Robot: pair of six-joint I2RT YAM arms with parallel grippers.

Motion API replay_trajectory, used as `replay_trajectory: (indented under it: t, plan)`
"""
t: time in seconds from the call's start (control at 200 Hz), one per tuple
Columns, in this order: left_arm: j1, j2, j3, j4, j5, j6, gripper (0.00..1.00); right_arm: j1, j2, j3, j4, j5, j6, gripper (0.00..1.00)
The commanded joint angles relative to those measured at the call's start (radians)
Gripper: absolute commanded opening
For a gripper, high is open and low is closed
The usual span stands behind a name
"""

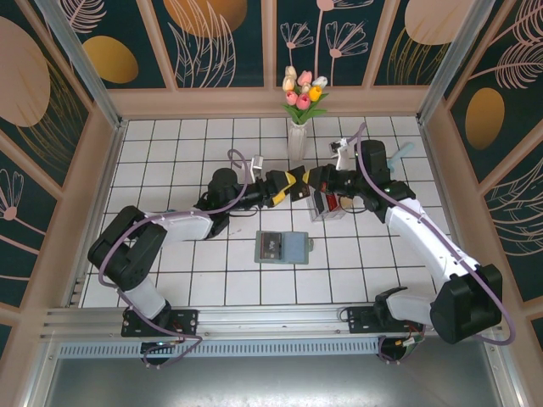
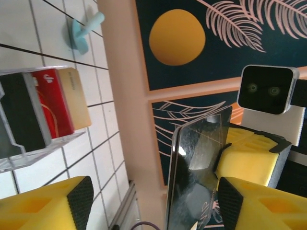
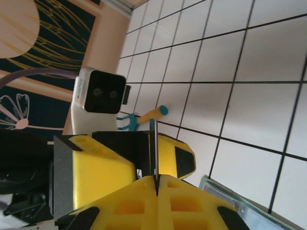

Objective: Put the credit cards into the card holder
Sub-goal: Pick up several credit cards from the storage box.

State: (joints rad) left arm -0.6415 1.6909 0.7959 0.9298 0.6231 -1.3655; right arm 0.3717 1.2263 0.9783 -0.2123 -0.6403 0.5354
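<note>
A dark grey credit card stands upright in mid-air between the two arms. My right gripper is shut on its edge, and the card shows edge-on above the yellow fingers. My left gripper is open, one finger on each side of the card without pinching it. From above, both grippers meet over the table's middle, left and right. More credit cards, one red and one tan, stand in a clear plastic box. The card holder lies open on the tiles nearer the bases.
A white vase of tulips stands just behind the grippers. A small teal tool lies at the back right, and a teal rake with an orange handle lies on the tiles. Wooden walls enclose the table.
</note>
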Motion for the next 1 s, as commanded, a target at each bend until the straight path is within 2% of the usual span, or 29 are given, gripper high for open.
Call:
replay_trajectory:
  t: [0.0, 0.08, 0.165, 0.285, 0.41, 0.45, 0.525, 0.631, 0.666, 0.856, 0.996]
  plan:
    - [0.002, 0.013, 0.034, 0.144, 0.054, -0.049, 0.63, -0.01, -0.009, -0.023, 0.066, -0.064, 0.025, 0.03]
    - [0.003, 0.013, 0.033, 0.193, 0.059, -0.074, 0.45, -0.012, -0.002, -0.03, 0.067, -0.06, 0.023, 0.04]
    - [0.003, 0.009, 0.024, 0.221, 0.058, -0.089, 0.32, -0.02, 0.003, -0.038, 0.055, -0.038, 0.018, 0.05]
    - [0.003, 0.005, 0.013, 0.254, 0.056, -0.11, 0.18, -0.031, 0.007, -0.048, 0.054, -0.046, 0.017, 0.08]
    - [0.002, 0.009, 0.015, 0.267, 0.057, -0.123, 0.08, -0.032, 0.012, -0.057, 0.077, -0.084, 0.02, 0.18]
    - [0.002, 0.011, 0.015, 0.267, 0.059, -0.127, 0.07, -0.031, 0.012, -0.057, 0.082, -0.092, 0.02, 0.25]
    - [0.002, 0.012, 0.017, 0.267, 0.064, -0.129, 0.06, -0.032, 0.017, -0.057, 0.097, -0.122, 0.019, 0.33]
    - [0.001, 0.017, 0.021, 0.269, 0.079, -0.131, 0.07, -0.032, 0.04, -0.046, 0.106, -0.172, 0.009, 0.35]
    - [0.003, 0.017, 0.017, 0.277, 0.083, -0.137, 0.08, -0.032, 0.047, -0.044, 0.107, -0.183, 0.006, 0.35]
    - [0.002, 0.018, 0.002, 0.329, 0.087, -0.167, 0.15, -0.042, 0.055, -0.032, 0.048, -0.106, -0.021, 0.2]
    - [0.002, 0.016, -0.003, 0.364, 0.088, -0.186, 0.19, -0.053, 0.041, -0.049, 0.052, -0.118, -0.018, 0.19]
